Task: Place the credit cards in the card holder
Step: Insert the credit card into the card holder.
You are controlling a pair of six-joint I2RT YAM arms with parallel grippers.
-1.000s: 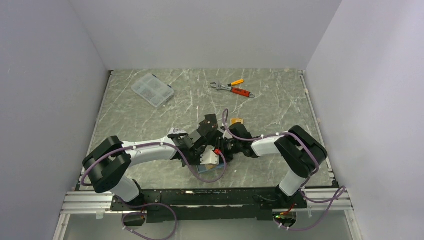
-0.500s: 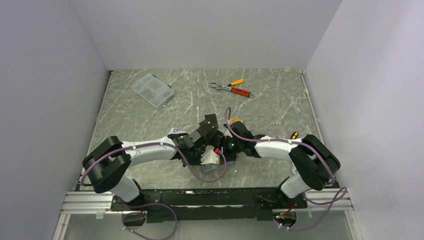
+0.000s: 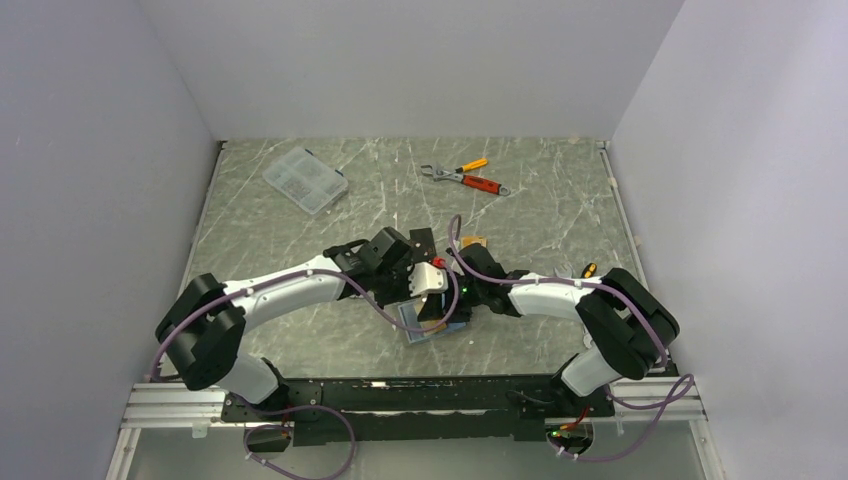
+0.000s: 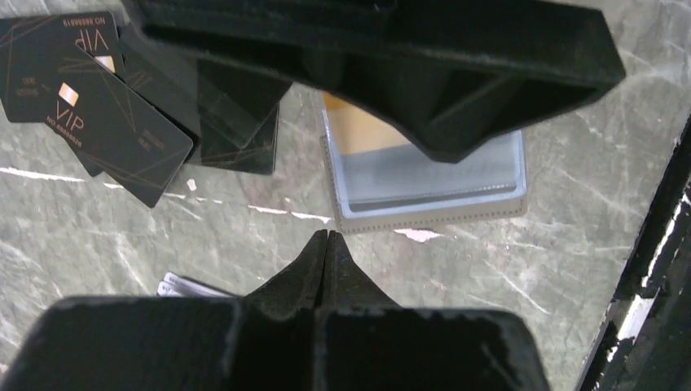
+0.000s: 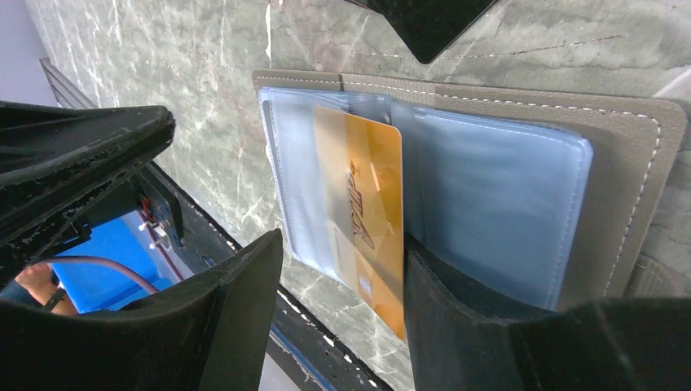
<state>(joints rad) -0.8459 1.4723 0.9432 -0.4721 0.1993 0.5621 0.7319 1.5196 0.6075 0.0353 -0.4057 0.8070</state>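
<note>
1. Card holder (image 3: 425,328) lies opened flat on the marbled table (image 3: 560,200), close to the near edge and about midway between left and right. The right wrist view shows you its taupe cover and blue-grey clear slots.
2. Your orange-gold card (image 5: 363,204) is partly tucked under the clear lining close to the holder's fold. One end sticks out past the holder's edge.
3. Your right claw (image 5: 342,240) stands wide, one finger on each side of the card's projecting end. One finger is plainly apart from the card. The other is just beside its long edge, and you cannot tell whether it touches. Nothing is gripped.
4. Your left claw (image 4: 326,235) is closed tight on nothing. Its fingertips are pressed together and point at the holder's edge from just off it.
5. Black cards (image 4: 106,122) printed VIP lie fanned and overlapping on the table just beside the holder, outside it.
6. Well apart from all this, you have the clear compartment box (image 3: 305,180) at the far left. The wrench (image 3: 450,172) and pliers (image 3: 483,185) lie together at the far middle.
</note>
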